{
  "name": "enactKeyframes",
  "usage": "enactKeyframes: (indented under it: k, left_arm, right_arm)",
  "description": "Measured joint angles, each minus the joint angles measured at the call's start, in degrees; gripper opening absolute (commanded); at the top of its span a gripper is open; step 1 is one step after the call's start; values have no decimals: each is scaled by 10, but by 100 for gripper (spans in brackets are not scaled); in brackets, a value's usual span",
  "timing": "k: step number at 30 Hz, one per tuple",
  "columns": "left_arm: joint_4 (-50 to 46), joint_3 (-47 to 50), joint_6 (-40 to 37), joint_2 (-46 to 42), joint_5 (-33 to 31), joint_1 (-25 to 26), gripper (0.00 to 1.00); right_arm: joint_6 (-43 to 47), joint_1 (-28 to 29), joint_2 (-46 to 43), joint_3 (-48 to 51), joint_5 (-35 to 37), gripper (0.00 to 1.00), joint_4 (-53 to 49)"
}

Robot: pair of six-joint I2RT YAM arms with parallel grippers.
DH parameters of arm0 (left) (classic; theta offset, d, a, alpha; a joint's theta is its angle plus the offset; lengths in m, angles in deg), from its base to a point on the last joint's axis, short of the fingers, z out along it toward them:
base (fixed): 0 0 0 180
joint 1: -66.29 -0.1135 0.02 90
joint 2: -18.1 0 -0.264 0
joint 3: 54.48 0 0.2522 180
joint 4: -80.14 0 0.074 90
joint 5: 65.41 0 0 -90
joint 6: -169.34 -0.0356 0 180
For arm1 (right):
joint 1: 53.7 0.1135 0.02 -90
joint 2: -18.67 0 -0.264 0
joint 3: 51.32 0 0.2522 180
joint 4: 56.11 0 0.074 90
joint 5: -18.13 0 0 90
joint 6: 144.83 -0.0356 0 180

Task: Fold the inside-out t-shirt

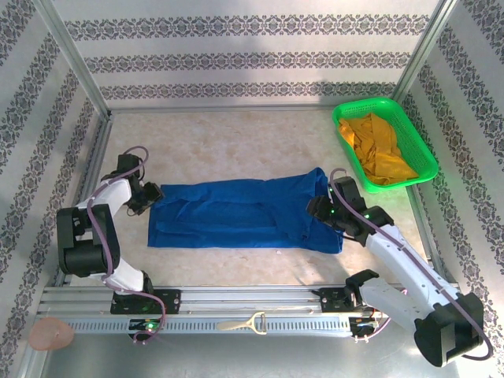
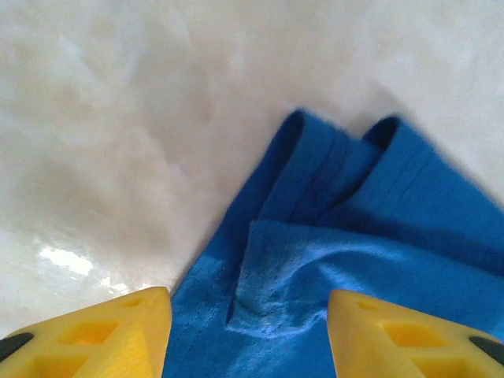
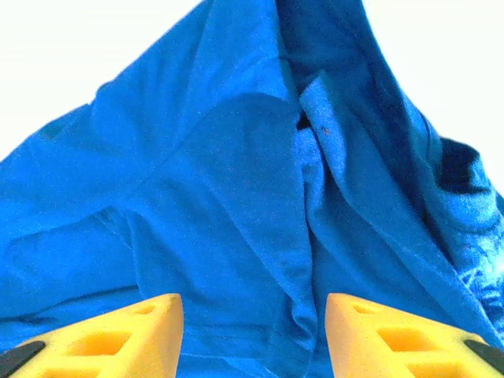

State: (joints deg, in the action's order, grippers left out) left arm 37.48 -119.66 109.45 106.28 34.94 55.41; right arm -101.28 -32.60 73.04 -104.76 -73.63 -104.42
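Note:
The inside-out t-shirt (image 1: pixel 244 213) lies on the table as a long royal-blue band, folded lengthwise, plain blue side showing. My left gripper (image 1: pixel 150 197) hovers at its left end. In the left wrist view its yellow fingers (image 2: pixel 118 335) stand apart over a rumpled hem corner of the t-shirt (image 2: pixel 315 268), so the left gripper (image 2: pixel 248 331) is open. My right gripper (image 1: pixel 319 206) is at the shirt's right end. Its fingers (image 3: pixel 378 339) are spread with creased t-shirt cloth (image 3: pixel 220 213) lying loose between them, so the right gripper (image 3: pixel 253 335) is open too.
A green basket (image 1: pixel 421 150) at the back right holds a mustard-yellow garment (image 1: pixel 378 146). A pale handled tool (image 1: pixel 244 324) rests on the front rail, and a pinkish object (image 1: pixel 51 334) sits at the near left corner. Patterned walls surround the table.

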Motion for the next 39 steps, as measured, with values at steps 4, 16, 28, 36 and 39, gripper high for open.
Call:
enactKeyframes:
  k: [4,16,28,36,39]
  left_arm:
    - [5,-54,11,-6,3,-1,57]
    - [66,-85,67,55,90,81,59]
    - [93,-118,75,169,83,92,60]
    - [90,-153,42,192,75,85,60]
    - [84,-154,30,189,74,83,60]
  right_arm:
    - [10,1,55,-49,-12,44,15]
    - [11,85,325,-167,-68,27,156]
    - [-69,120,348,-5,-56,27,252]
    - [-73,101,306,-5,-56,30,245]
    - [-69,75,254,-14,-55,43,214]
